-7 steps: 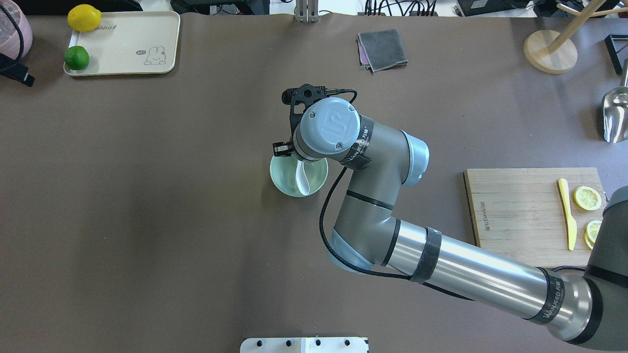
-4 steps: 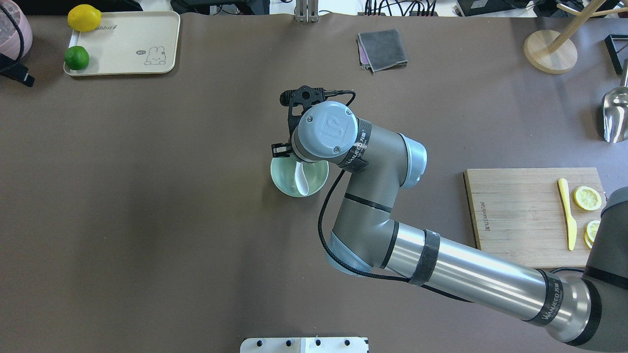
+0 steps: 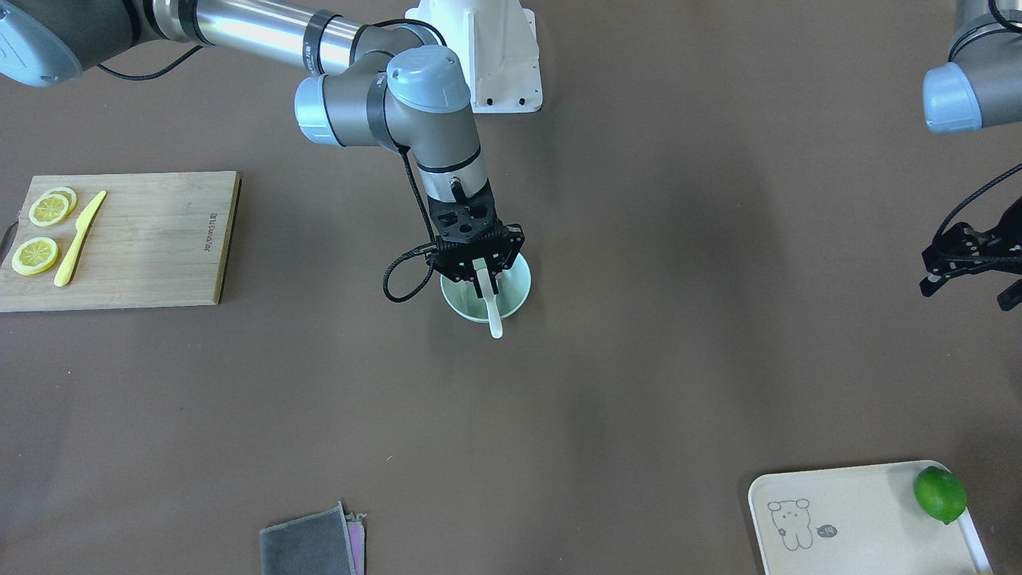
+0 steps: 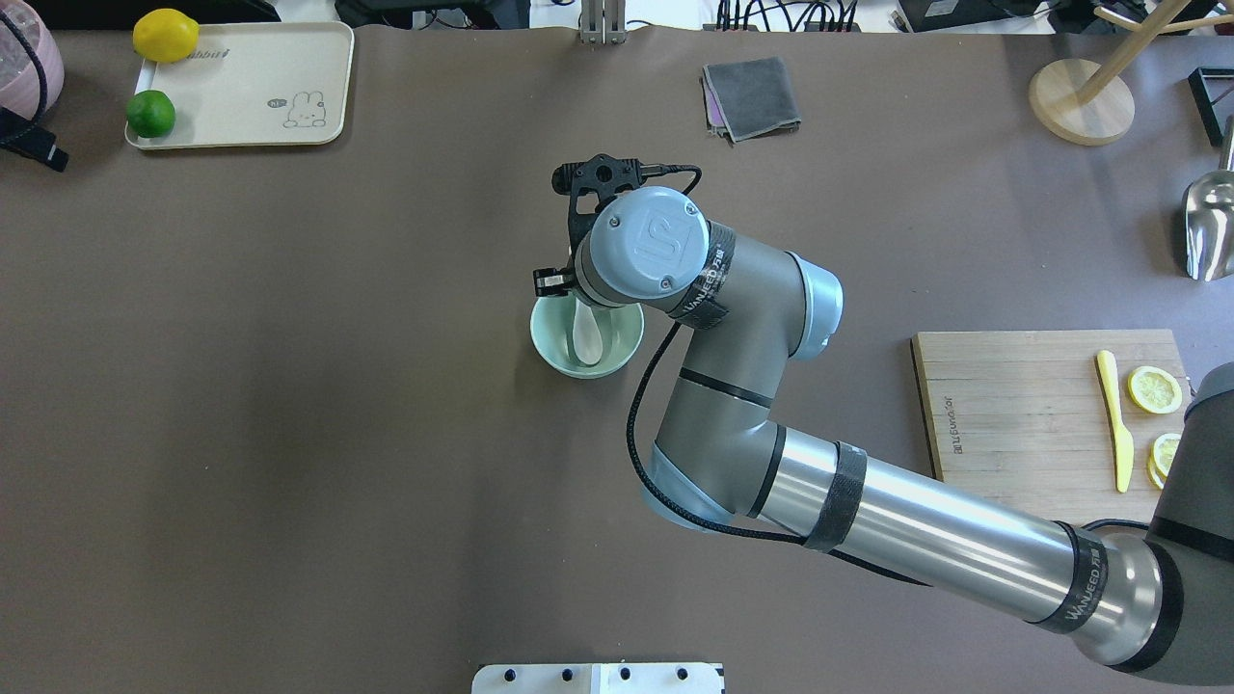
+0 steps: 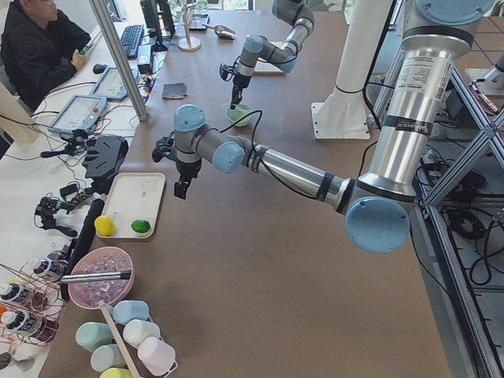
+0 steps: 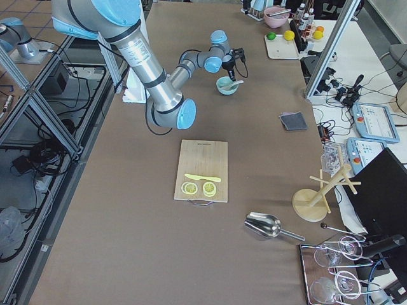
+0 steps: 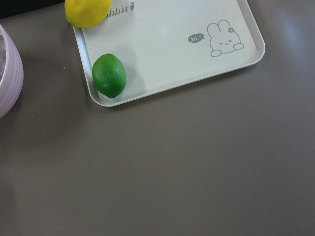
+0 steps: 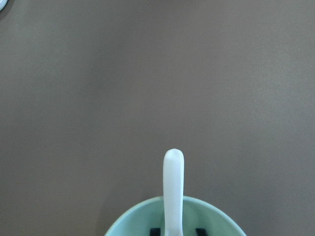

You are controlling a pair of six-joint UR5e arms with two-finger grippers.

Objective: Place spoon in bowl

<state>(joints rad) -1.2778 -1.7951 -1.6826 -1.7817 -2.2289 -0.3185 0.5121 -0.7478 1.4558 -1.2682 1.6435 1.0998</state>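
The pale mint-green bowl [image 4: 542,345] stands mid-table, also in the front view [image 3: 520,289]. The white spoon [image 4: 586,337] stands steeply in it, scoop down inside, handle [image 3: 495,321] leaning toward the far rim. In the right wrist view the spoon [image 8: 173,182] runs away from the camera over the bowl [image 8: 224,222]. My right gripper [image 3: 482,281] hangs just above the bowl, open, with its fingertips [image 8: 200,230] apart on either side of the spoon. My left gripper [image 3: 968,275] hovers open and empty near the tray, far from the bowl.
A cream tray [image 4: 270,92] with a lemon [image 4: 165,35] and a lime [image 4: 150,114] is far left. A grey cloth [image 4: 752,96] lies at the back. A wooden board [image 4: 1022,414] holds a yellow knife [image 4: 1115,424] and lemon slices. A metal scoop [image 4: 1210,231] is far right.
The spoon was held tilted over the bowl; now it stands steeply in it. My right gripper has let it go and drawn slightly toward the far side.
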